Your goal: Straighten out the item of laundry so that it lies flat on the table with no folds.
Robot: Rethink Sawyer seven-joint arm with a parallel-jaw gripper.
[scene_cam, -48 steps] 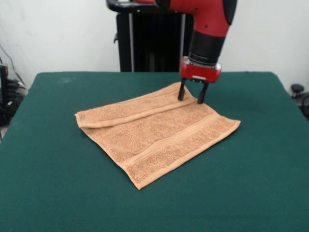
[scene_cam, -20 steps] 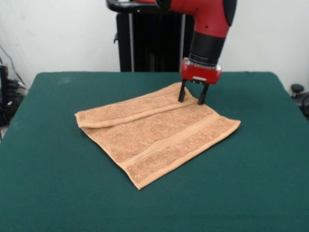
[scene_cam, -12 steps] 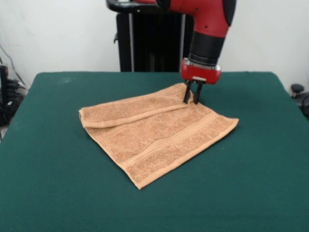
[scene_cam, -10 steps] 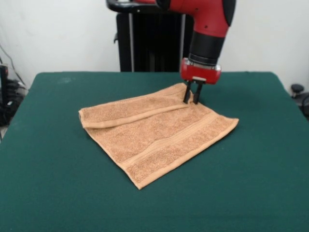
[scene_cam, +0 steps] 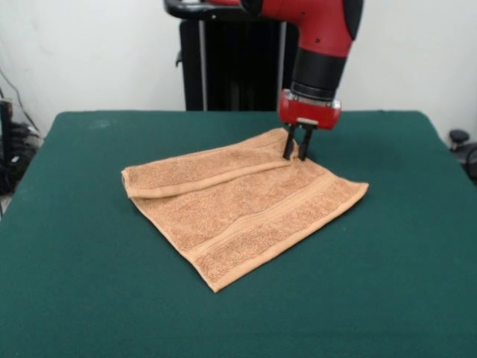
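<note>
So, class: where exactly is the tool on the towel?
In the front view, the tool is pinched shut on the towel at its far corner, right of the folded-over flap.

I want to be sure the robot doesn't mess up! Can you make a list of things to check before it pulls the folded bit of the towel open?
1. Hand closed on cloth: ok. Its fingers are pinched together on the towel's far corner.
2. Grabbed the folded-over layer only, not the layer under it too: cannot tell from this view.
3. Towel flat already: not ok. A flap is folded over along the far edge.
4. Space to unfold: ok. Bare green table lies beyond the fold.
5. Rest of towel smooth: ok. The near part lies flat, stripes showing.
6. Towel fully on the table: ok. No edge hangs off.
</note>
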